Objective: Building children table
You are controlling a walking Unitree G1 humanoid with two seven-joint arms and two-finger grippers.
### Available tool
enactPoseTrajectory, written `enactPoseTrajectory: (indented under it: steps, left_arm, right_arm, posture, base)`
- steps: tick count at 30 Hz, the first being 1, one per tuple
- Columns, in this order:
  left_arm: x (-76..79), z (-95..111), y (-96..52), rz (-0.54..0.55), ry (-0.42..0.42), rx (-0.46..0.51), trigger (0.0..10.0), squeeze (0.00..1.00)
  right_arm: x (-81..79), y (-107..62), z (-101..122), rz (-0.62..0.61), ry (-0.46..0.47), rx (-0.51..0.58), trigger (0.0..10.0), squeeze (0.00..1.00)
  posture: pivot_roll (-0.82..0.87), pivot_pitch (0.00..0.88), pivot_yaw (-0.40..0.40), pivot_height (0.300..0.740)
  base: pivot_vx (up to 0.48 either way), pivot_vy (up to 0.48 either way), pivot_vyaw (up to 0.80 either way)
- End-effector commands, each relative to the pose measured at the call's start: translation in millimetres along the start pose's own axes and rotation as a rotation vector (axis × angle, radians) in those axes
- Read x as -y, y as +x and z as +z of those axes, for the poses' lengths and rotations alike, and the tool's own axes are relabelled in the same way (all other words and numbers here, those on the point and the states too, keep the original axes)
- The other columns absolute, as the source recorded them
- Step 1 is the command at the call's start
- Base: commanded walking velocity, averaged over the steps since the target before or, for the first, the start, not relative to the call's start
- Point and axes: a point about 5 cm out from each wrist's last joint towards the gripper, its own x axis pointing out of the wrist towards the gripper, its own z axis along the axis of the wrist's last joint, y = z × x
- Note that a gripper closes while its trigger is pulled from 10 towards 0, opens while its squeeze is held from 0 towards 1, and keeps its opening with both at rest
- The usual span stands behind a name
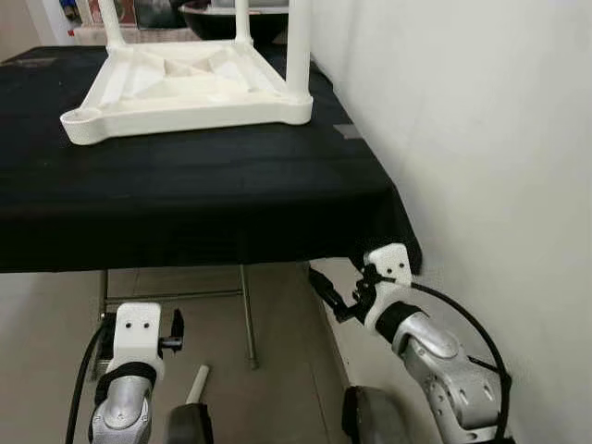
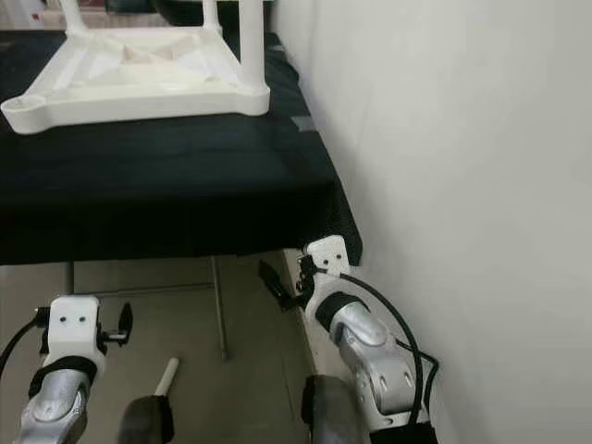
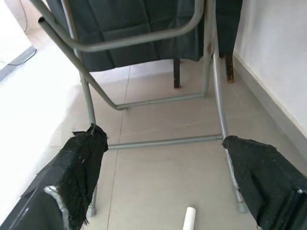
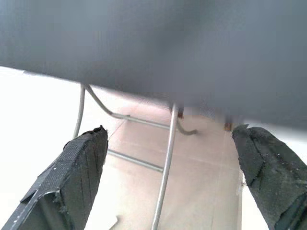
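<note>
A white plastic child's table (image 1: 185, 88) lies upside down on the black-clothed table (image 1: 203, 194). Three white legs stand up from its corners, and the near-left corner socket (image 1: 81, 118) is empty. A loose white leg (image 1: 197, 384) lies on the tiled floor below. My left gripper (image 3: 163, 184) hangs low under the table's front edge, open, facing the metal frame, with the white leg (image 3: 189, 218) on the floor below it. My right gripper (image 1: 328, 291) is raised just under the cloth's near-right corner, open and holding nothing.
A white wall (image 1: 481, 139) runs close along the right side. The folding table's grey metal legs (image 1: 246, 314) stand on the tiled floor underneath. A dark bowl (image 1: 231, 18) sits beyond the white table.
</note>
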Motion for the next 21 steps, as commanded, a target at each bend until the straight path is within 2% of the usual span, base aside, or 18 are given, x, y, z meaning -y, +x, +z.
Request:
enactPoseTrajectory:
  steps: [1,7,21]
  left_arm:
    - [-1.8,-7.6,-0.4,0.006,0.011,-0.043,10.0,0.0]
    - [-6.8,-14.5,-0.4,0.043,0.02,-0.088,10.0,0.0]
    - [-19.6,-27.0,0.7,0.119,0.04,-0.169,10.0,0.0]
  right_arm:
    - [1.8,0.0,-4.7,-0.005,-0.011,-0.03,10.0,0.0]
    - [-2.2,0.0,-5.5,0.028,-0.031,-0.038,10.0,0.0]
    - [-21.9,-2.5,-11.7,0.204,-0.081,-0.089,10.0,0.0]
  posture:
    - [0.07,0.0,-0.037,0.465]
    - [0.07,0.0,-0.036,0.445]
    - [0.07,0.0,-0.037,0.39]
  base:
    - [0.0,0.0,0.0]
    - [0.0,0.0,0.0]
    - [0.0,0.0,0.0]
